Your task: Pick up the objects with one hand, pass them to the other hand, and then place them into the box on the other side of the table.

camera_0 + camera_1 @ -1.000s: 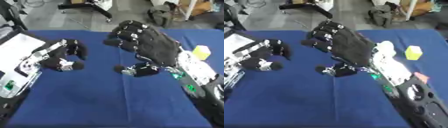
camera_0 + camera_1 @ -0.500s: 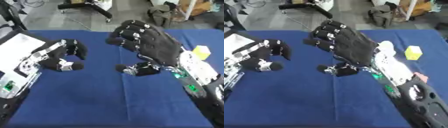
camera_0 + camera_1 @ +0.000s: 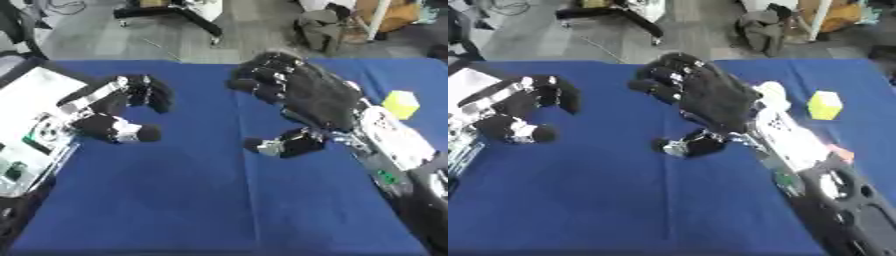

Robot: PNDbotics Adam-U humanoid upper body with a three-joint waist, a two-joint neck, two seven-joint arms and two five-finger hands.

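Right hand point(image 3: 306, 97): a black hand held over the middle of the table, back toward the camera, fingers point(image 3: 262, 80) bent at their tips and pointing toward the far left, thumb point(image 3: 284, 145) jutting out below toward the near left. The fingers and thumb are spread apart with nothing between them.
Right forearm point(image 3: 794, 145): white and grey casing running from the wrist to the lower right corner; small marks show on it, but no writing can be read.
Left hand point(image 3: 118, 112): black with silver parts, over the left part of the table, fingers point(image 3: 149, 92) curled downward and thumb point(image 3: 127, 132) curved beneath them, forming a hollow C that holds nothing.
Gap between hands: the two hands face each other across bare cloth and do not touch.
Block point(image 3: 825, 105): a small yellow-green block sitting on the table near its far right edge, beyond the right forearm and well apart from both hands.
Table point(image 3: 201, 200): covered in a dark blue cloth.
Box point(image 3: 31, 107): a white, flat-looking container at the left edge of the table, just beside the left hand; no label is legible on it.
Background: grey floor beyond the table, with a dark chair base point(image 3: 175, 12) and a bag point(image 3: 319, 30).
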